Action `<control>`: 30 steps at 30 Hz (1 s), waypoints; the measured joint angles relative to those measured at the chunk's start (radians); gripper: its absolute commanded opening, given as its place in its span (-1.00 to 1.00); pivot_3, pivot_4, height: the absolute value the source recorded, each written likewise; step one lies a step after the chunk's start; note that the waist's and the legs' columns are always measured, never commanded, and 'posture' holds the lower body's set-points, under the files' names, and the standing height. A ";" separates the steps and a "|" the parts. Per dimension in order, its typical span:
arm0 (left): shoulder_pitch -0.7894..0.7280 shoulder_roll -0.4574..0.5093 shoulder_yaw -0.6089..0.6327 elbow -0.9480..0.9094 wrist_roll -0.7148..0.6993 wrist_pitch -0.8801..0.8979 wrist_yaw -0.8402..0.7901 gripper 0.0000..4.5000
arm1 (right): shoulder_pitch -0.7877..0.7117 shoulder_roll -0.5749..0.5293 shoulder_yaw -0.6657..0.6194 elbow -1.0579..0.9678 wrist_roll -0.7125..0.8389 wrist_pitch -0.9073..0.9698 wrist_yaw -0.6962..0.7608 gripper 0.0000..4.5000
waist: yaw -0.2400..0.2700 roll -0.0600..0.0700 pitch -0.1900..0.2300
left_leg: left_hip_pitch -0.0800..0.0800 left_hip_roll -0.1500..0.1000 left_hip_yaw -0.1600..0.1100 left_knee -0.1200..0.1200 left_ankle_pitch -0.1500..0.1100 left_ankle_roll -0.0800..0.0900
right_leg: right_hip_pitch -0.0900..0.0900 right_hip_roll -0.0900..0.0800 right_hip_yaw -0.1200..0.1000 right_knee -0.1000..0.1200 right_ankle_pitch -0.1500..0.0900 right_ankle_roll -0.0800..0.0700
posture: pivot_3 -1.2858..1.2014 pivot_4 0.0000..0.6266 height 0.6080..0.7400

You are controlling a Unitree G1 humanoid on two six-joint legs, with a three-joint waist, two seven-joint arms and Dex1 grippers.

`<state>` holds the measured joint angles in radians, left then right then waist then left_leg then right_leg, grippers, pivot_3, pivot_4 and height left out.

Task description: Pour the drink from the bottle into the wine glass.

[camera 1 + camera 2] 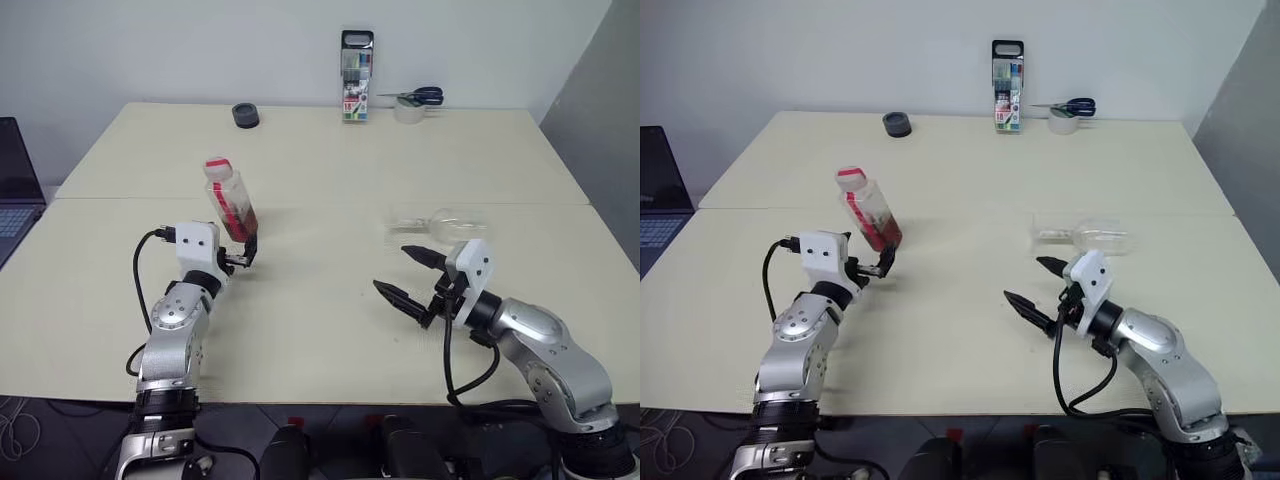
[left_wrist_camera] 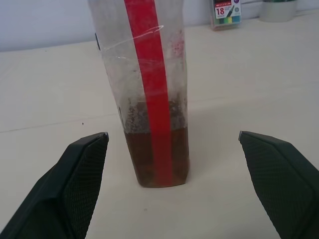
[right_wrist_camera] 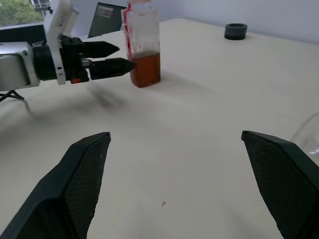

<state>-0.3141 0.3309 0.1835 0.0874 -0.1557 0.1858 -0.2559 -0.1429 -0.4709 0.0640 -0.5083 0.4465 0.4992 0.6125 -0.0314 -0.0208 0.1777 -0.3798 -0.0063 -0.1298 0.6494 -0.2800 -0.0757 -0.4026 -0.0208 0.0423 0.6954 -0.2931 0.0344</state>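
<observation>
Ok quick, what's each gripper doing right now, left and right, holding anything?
Left gripper: open, holding nothing; the bottle stands just ahead of its fingers.
Right gripper: open, holding nothing, near the wine glass.

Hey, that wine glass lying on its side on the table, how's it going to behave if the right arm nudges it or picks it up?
The wine glass lies on its side, so its rounded bowl will probably roll if nudged. Clear, thin-looking glass suggests it is fragile and perhaps slippery between the jaws.
</observation>
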 measured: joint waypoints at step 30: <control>-0.272 0.065 -0.005 0.197 0.018 0.033 -0.036 0.99 | -0.083 -0.011 0.004 -0.001 0.019 0.037 0.020 1.00 | -0.001 0.000 0.000 | -0.001 0.000 -0.001 0.001 0.001 -0.002 | -0.001 0.000 -0.001 0.000 0.000 0.000 | 0.03 -0.52 1.00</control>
<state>-0.5858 0.3955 0.1784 0.2847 -0.1379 0.2189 -0.2923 -0.2257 -0.4821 0.0680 -0.5096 0.4652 0.5366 0.6323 -0.0320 -0.0211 0.1778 -0.3808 -0.0065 -0.1304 0.6502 -0.2789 -0.0777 -0.4032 -0.0210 0.0418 0.6955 -0.2931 0.0343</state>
